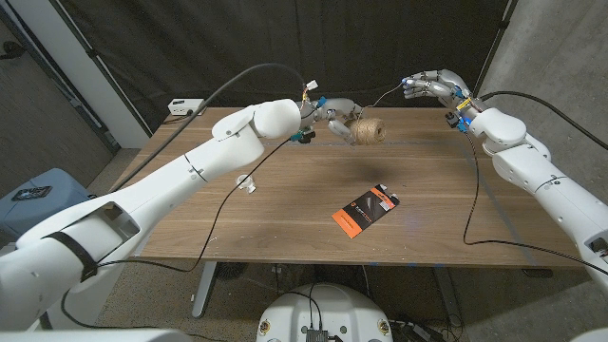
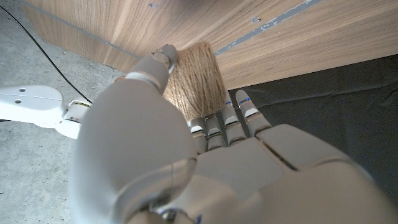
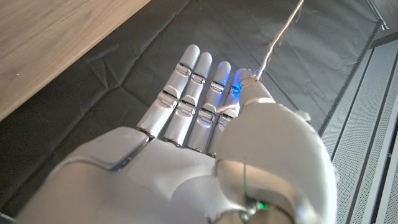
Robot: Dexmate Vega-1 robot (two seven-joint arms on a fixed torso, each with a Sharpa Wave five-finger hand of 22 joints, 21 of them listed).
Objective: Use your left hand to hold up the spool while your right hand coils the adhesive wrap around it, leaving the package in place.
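Twine spool (image 1: 369, 130) in L hand (image 1: 334, 122)

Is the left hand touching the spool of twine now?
Touching. In the left wrist view, the left hand grips the spool between thumb and fingers.

Left hand (image 1: 334, 123), upper centre of the head view, grips the spool (image 1: 369, 131). Right hand (image 1: 432, 85), upper right, pinches the twine (image 3: 273, 46), fingers extended.

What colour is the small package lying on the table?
The package is black with orange at its corners, seen best in the head view.
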